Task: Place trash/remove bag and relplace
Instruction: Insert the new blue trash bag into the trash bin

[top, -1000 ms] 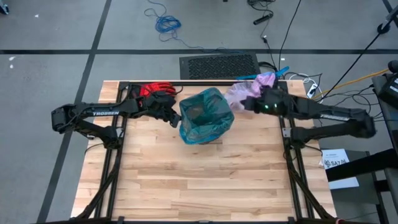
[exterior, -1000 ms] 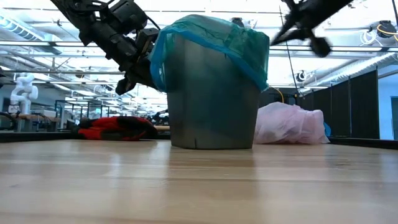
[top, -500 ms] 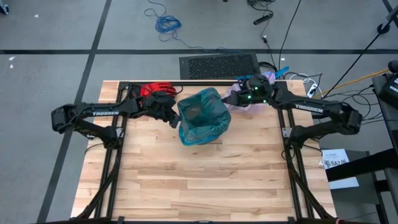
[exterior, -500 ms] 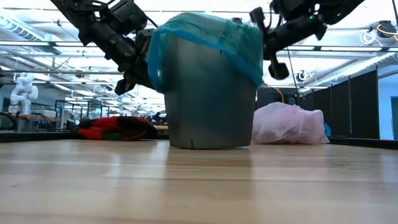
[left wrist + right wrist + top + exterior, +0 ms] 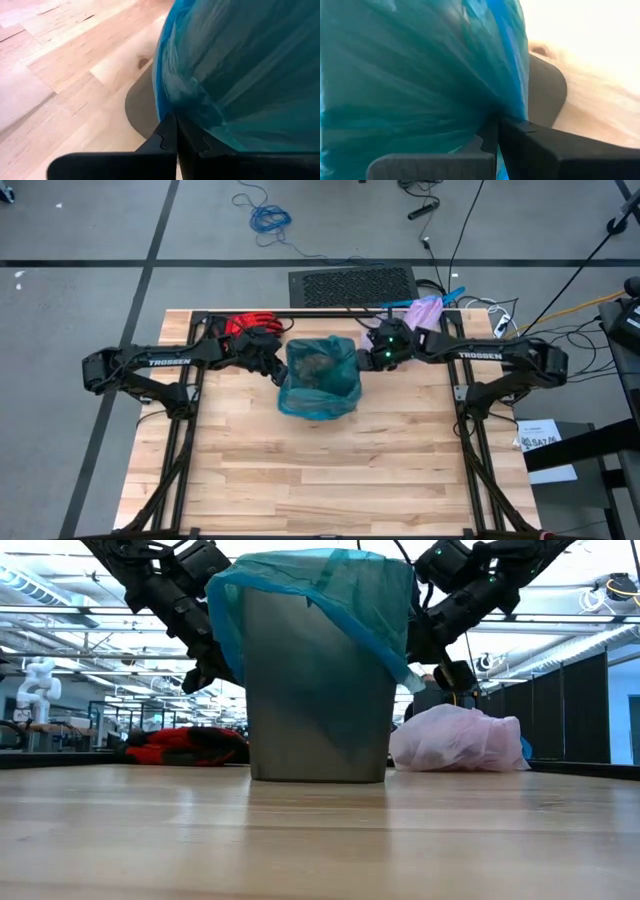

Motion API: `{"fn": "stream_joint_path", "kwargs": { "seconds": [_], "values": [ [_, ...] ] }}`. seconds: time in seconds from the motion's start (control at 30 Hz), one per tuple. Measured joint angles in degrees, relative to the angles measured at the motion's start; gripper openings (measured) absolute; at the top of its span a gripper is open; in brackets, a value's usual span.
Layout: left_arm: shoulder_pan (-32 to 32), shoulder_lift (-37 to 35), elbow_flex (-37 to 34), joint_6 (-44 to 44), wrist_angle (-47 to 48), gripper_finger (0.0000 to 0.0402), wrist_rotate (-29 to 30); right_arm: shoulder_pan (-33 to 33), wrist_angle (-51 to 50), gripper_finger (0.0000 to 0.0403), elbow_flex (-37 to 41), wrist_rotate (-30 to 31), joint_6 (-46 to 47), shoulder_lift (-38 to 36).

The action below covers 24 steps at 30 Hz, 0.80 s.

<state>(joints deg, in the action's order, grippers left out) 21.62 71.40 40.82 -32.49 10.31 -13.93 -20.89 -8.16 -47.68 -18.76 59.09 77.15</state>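
A grey bin (image 5: 318, 710) stands upright on the table's far half. A teal-green bag (image 5: 320, 590) lines it and drapes over its rim. Brownish trash lumps (image 5: 318, 362) show dimly inside. My left gripper (image 5: 277, 370) is at the bin's left side and my right gripper (image 5: 365, 358) at its right side, each shut on the teal-green bag. The pale lilac-pink bag (image 5: 455, 738) lies bunched on the table behind the bin, toward the far right corner, partly hidden by my right arm in the high view. My left gripper (image 5: 176, 117) pinches the teal-green bag's hanging skirt (image 5: 185, 100) on the bin's left wall between its two fingers. It comes slanting down from the table's left. My right gripper (image 5: 499, 122) pinches the same bag's overhanging film (image 5: 512, 100) on the bin's right wall. It comes slanting down from the right, and the film runs taut up to the rim.
A red glove (image 5: 250, 325) lies at the table's far left, behind my left gripper. The table's near half (image 5: 320, 470) is bare wood. Cables and a black grille lie on the floor beyond the far edge.
My right gripper has moved from above the lilac-pink bag toward the left and down, to the bin's right side. The bin has slid a little toward the table's left and near edge and now stands straighter. My left gripper has stayed at the bin's left side.
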Motion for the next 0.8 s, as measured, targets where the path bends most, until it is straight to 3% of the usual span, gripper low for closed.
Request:
{"fn": "stream_joint_path", "kwargs": {
  "seconds": [0.27,0.53,0.8],
  "values": [
    [0.0,-1.1,0.0,0.3,-1.0,0.0,1.0,2.0,-3.8,0.0,0.0,6.7,-0.2,-4.4],
    [0.0,-9.0,0.1,0.3,2.3,0.0,2.2,1.9,-8.3,0.0,-0.2,13.7,-1.8,-12.5],
    [-2.2,-18.4,0.1,-3.2,9.1,0.0,-0.5,1.9,-11.0,0.0,-0.2,14.6,-2.7,-13.8]
  ]
}}
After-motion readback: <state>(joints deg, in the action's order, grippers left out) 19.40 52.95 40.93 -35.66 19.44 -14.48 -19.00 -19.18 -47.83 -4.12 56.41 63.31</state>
